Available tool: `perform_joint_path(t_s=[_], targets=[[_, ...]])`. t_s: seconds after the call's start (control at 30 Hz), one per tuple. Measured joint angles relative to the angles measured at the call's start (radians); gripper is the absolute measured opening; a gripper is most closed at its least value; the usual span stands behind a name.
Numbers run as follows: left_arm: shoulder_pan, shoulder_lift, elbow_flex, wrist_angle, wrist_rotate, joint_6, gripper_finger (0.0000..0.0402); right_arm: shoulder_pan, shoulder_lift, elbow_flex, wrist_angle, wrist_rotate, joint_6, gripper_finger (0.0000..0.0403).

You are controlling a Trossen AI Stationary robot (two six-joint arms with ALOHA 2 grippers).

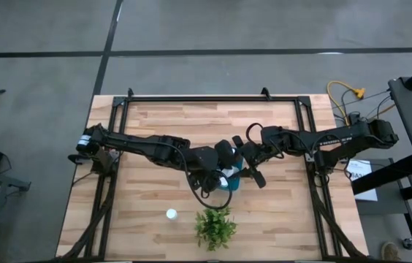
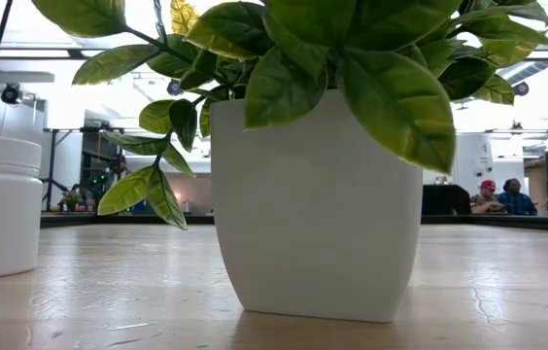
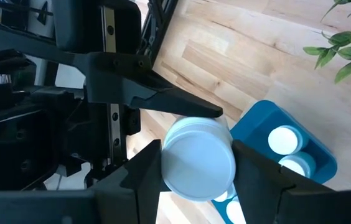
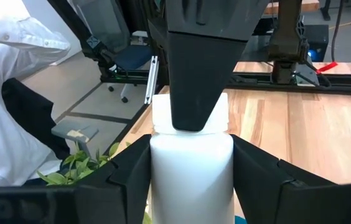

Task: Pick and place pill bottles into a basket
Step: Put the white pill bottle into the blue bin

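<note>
Held bottle: one pill bottle (image 3: 198, 158) sat between both grippers at frame centre of the high view, over the basket (image 1: 229, 180).
Left gripper (image 3: 197, 180): fingers closed on its sides.
Right gripper (image 4: 191, 177): fingers flanking the same bottle, whether gripping I could not tell.
Axis: upright.
Basket: bottles (image 3: 283, 140) already inside.
Loose bottle (image 1: 171, 214): lower left, near the plant (image 1: 215, 226).

Matt white plastic pill bottle (image 3: 198, 158), pale wood table (image 3: 256, 56)

Left pincer (image 3: 194, 171) grips a white pill bottle (image 3: 198, 160) above the teal basket (image 3: 300, 140) holding capped bottles (image 3: 284, 140); tabletop (image 3: 256, 56) beneath.
</note>
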State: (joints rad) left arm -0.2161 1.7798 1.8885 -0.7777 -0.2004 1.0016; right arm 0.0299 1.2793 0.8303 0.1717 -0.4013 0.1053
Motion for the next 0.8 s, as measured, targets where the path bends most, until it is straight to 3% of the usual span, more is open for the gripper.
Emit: perform_joint_path(t_s=[0.57,0.8], targets=[[0.001,-0.006,0.000,-0.007,-0.024,-0.004,0.0148,-0.009,0.003,-0.003,-0.006,0.128,0.033,0.0287],[0.017,-0.003,-0.001,-0.063,-0.047,-0.053,0.0148,-0.034,0.008,-0.002,-0.046,0.146,0.037,0.0304]])
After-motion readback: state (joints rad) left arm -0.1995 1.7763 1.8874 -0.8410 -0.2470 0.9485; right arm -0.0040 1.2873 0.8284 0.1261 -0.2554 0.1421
